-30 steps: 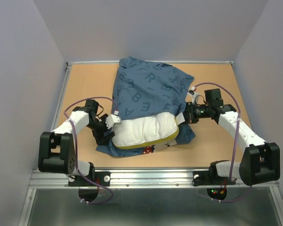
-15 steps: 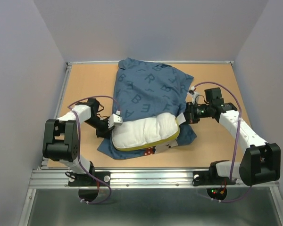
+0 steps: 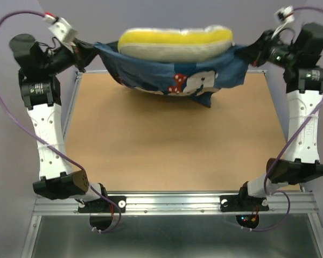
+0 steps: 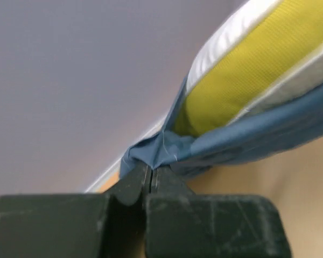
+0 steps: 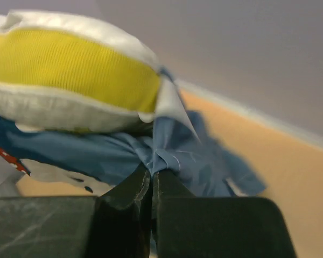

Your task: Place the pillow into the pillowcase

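From above, the two arms reach up high, one on each side. The left pincer is pressed together on the left corner of the blue pillowcase. The right pincer is pressed together on the right corner. The pillowcase hangs between them like a hammock, up in the air over the far end of the tabletop. The pillow sits in the sagging cloth, between the two pincers. Its yellow band and white top stick out over the cloth edge. A white mouse face with a red dotted bow shows on the side of the cloth.

From the left wrist, the left pincer pinches a bunched bit of blue pillowcase at its tips. The pillow is up and to the right of the pincer, near it but not touching it.

From the right wrist, the right pincer pinches a fold of the pillowcase. The pillow is up and to the left, just beside the pinched spot. The tabletop shows below on the right.
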Tool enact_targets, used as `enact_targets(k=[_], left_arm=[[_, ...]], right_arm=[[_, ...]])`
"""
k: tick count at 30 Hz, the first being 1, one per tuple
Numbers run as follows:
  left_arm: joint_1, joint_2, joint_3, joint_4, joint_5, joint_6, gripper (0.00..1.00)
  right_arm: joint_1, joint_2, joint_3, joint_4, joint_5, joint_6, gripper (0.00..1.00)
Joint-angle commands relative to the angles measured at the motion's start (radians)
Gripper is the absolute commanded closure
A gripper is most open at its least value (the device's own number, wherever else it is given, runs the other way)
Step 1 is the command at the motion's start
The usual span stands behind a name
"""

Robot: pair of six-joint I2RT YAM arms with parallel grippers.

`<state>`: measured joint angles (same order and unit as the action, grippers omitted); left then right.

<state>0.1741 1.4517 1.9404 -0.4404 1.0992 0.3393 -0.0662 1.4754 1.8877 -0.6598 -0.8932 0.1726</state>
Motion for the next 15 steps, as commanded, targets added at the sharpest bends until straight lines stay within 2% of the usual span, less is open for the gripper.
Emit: enact_targets(k=[1,2,3,5,6,8,9,10,11,12,13,14,15], left_arm=[[0.087,-0.09,-0.115,1.021,-0.016,-1.052,1.0],[0.087,-0.036,0.019,0.978,-0.063,-1.057,1.0],[0.085,-0.009,0.063,0.968,-0.068,-1.139,1.0],[0.064,0.006,0.045,0.985,-0.081,-1.18,1.0],[0.039,-0.019,0.002,0.982,-0.088,-1.156,1.0],[-0.056,-0.066,-0.113,0.86,-0.142,-0.993,1.0],[-0.096,-0.071,-0.13,0.785,-0.171,-0.931,1.0],[-0.167,-0.071,-0.138,0.647,-0.195,-0.801,1.0],[-0.173,-0.07,-0.141,0.62,-0.214,-0.765,1.0],[-0.203,-0.056,-0.1,0.615,-0.244,-0.749,1.0],[-0.203,-0.033,-0.028,0.609,-0.261,-0.755,1.0],[-0.184,0.005,0.24,0.582,-0.3,-0.791,1.0],[-0.145,0.098,0.384,0.568,-0.318,-0.836,1.0]], right_arm=[[-0.099,0.111,0.459,0.084,0.091,0.04,0.99],[-0.103,0.126,0.541,0.095,0.12,0.044,1.0],[-0.103,0.131,0.542,0.109,0.154,0.045,1.0],[-0.103,0.099,0.448,0.221,0.137,0.131,1.0],[-0.103,0.077,0.316,0.264,0.102,0.165,0.99],[-0.103,0.04,0.179,0.371,0.033,0.284,0.99],[-0.1,0.039,0.13,0.385,0.004,0.307,0.99],[-0.072,0.043,0.06,0.39,-0.015,0.318,0.99],[-0.06,0.045,0.05,0.39,-0.024,0.321,0.99],[-0.054,0.052,0.069,0.405,-0.036,0.338,0.99],[-0.055,0.071,0.22,0.442,-0.036,0.366,0.99],[-0.072,0.156,0.387,0.442,-0.024,0.424,0.99],[-0.096,0.213,0.557,0.446,0.002,0.465,1.0]])
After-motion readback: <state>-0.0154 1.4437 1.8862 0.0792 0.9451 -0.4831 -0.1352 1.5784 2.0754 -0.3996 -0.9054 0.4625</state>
